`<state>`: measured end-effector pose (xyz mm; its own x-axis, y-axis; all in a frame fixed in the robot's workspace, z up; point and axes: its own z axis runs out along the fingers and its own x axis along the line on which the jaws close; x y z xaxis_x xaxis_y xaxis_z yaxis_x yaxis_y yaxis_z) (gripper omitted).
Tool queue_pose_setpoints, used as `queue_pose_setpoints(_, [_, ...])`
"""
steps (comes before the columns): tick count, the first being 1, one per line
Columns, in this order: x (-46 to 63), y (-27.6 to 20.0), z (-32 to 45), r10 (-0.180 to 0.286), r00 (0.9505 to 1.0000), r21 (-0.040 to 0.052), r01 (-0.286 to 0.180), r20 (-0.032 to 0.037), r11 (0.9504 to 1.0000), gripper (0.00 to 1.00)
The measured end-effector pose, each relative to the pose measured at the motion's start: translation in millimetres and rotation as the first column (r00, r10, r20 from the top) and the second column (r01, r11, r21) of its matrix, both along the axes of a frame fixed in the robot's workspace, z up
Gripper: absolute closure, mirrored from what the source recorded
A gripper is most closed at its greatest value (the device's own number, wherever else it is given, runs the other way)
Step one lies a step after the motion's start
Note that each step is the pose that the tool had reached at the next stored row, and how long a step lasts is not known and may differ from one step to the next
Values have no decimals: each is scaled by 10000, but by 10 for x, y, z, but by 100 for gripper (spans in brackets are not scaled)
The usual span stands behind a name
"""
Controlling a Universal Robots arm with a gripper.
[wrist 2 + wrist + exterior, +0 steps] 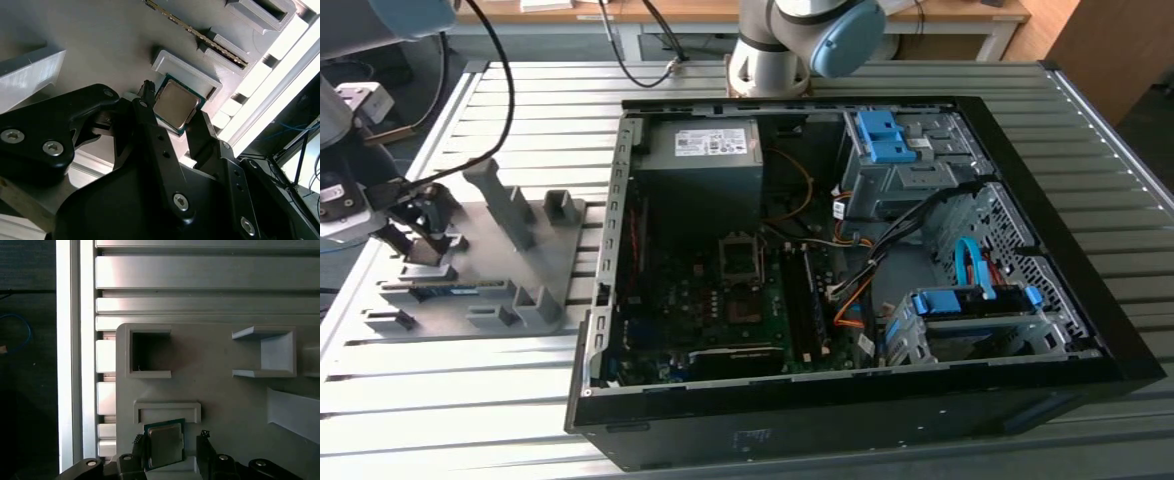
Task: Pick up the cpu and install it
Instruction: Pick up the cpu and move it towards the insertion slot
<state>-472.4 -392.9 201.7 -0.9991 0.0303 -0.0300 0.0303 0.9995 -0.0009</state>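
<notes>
The cpu (174, 105), a small square chip with a pale metal top and a green edge, sits between my gripper's (172, 117) black fingers (145, 125). They stand part open around it, just at the open end of a shallow grey pocket (185, 70). In the first wrist view the cpu (163, 444) lies below that pocket's rim (167, 405), with the gripper (170, 447) around it. In the exterior view the gripper (424, 243) is low over the grey fixture plate (500, 265) at the exterior view's left.
The open computer case (1067, 300) lies on the slatted metal table (454, 400). Its motherboard socket (738, 258) is in the middle and the grey power-supply box (700, 160) at the back. Upright blocks (500, 200) and a memory stick (200, 36) stand on the fixture plate.
</notes>
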Motion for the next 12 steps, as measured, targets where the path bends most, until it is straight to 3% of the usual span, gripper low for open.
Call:
queue_pose_setpoints(8, [1, 0, 28, 0, 10000, 4, 0, -3, 10000, 47])
queue_pose_setpoints(10, [15, -2, 29, 2, 10000, 2, -2, -40, 10000, 47])
queue_pose_setpoints(12, [62, -5, 23, 0, 9999, 3, 0, -125, 10000, 47])
